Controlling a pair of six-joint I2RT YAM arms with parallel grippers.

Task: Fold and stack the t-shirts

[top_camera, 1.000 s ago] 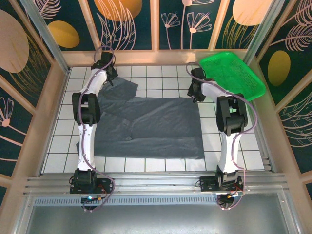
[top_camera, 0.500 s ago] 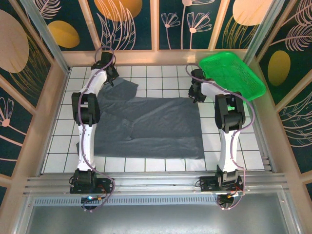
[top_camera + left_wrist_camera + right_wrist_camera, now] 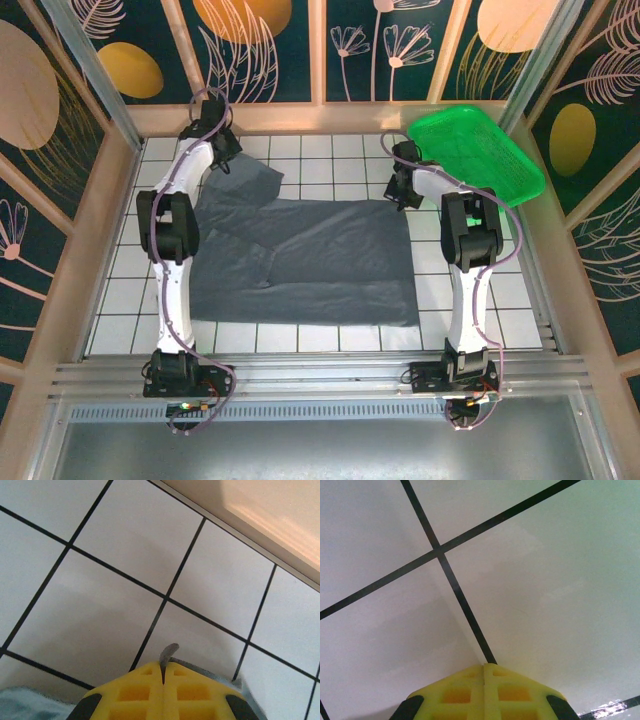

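Top view: a dark slate-grey t-shirt lies spread flat on the white-tiled desk, between the two arms, with one short sleeve reaching toward the far left corner. The left arm stretches to the far edge of that sleeve, and the right arm bends inward to the shirt's far right corner. A bright green plastic basket sits at the far right of the desk, clear of the cloth. Left wrist view: the yellow left jaws are pressed together on a thin sliver of grey fabric that sticks up from the seam between them, above bare tiles. Right wrist view: the right jaws are pressed together over a dark grout line; whether they pinch any cloth cannot be told
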